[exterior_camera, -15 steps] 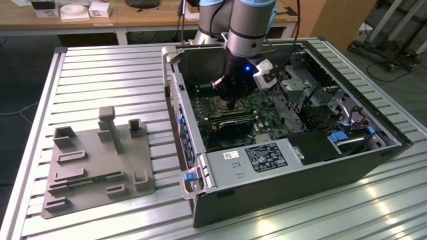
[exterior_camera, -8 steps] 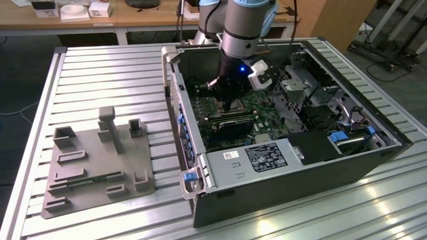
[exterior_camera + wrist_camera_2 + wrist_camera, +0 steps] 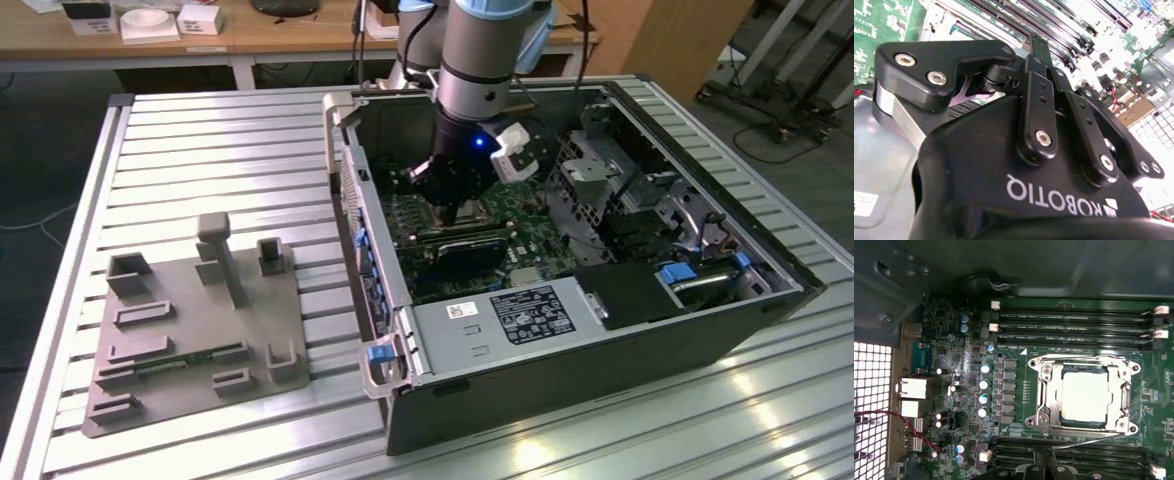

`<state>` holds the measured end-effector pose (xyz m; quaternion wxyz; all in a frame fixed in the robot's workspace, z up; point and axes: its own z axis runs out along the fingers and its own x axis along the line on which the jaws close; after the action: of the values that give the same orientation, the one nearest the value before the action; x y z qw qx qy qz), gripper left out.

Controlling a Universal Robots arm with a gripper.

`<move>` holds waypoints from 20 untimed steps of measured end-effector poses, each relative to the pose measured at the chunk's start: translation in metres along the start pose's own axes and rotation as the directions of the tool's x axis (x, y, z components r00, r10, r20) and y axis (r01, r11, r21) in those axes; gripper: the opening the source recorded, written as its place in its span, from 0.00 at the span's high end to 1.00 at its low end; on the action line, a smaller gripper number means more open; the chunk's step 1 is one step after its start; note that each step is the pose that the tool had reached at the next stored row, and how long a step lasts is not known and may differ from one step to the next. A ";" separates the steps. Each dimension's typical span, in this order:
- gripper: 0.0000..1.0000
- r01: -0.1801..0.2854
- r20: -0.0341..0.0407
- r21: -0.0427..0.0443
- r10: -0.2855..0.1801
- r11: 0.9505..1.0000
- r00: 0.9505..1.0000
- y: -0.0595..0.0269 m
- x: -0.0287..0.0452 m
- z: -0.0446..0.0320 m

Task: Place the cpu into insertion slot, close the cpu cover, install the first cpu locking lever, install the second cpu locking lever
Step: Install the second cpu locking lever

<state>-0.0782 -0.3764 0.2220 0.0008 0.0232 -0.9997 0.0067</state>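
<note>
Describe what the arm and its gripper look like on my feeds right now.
In the exterior view, the arm is a silver-grey metal tube with light blue joint caps, a small blue light glowing near its wrist and a white module beside it. In the second wrist view, the gripper is glossy black plastic with white lettering, silver screws and black linkage bars.

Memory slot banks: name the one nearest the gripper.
The bank across the cpu cover from the dark case wall; the gripper overlaps it, while the other bank lies beyond that cover.
</note>
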 end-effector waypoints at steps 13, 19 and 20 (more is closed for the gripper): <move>0.90 0.016 -0.003 -0.002 -0.016 1.000 1.000 0.0001 0.0001 0.0058; 0.90 0.016 -0.002 -0.003 -0.016 1.000 1.000 0.0001 0.0001 0.0074; 0.90 0.016 -0.002 -0.004 -0.016 1.000 1.000 0.0002 0.0002 0.0080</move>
<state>-0.0784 -0.3763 0.2141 0.0022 0.0310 -0.9995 0.0047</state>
